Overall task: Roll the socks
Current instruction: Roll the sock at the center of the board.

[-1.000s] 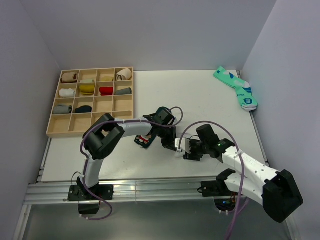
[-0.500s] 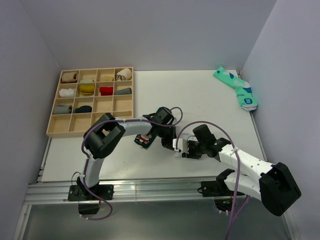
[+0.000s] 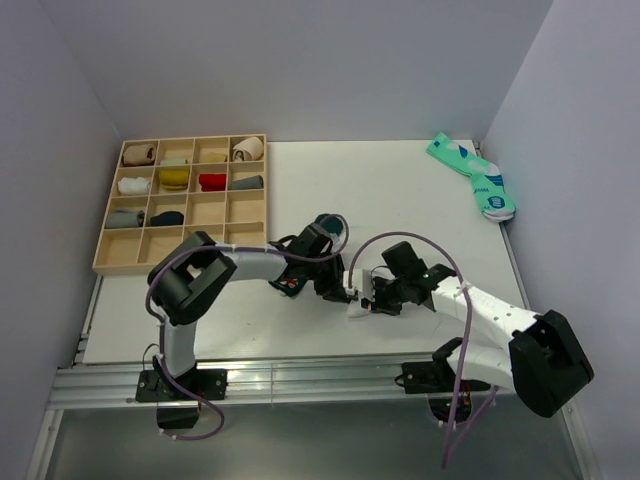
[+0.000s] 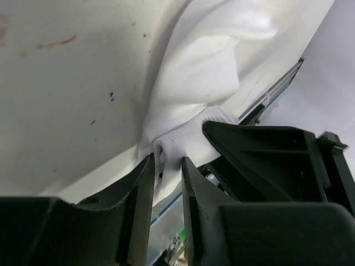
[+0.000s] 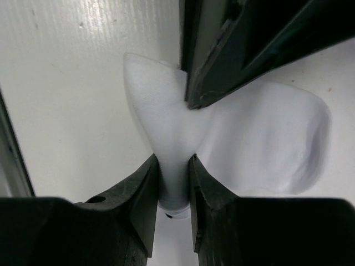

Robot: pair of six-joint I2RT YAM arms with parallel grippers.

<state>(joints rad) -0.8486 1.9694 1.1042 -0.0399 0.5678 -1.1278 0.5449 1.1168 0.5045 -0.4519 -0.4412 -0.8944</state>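
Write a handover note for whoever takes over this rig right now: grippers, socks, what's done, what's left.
Left gripper: fingers slightly open at a fold of the white sock.
Right gripper: fingers closed on a pinch of the same sock, facing the left one.
Dark green sock: on the table, partly under the left arm, not gripped.
Done: white sock bunched between both grippers; no roll formed.
Left: roll both socks.
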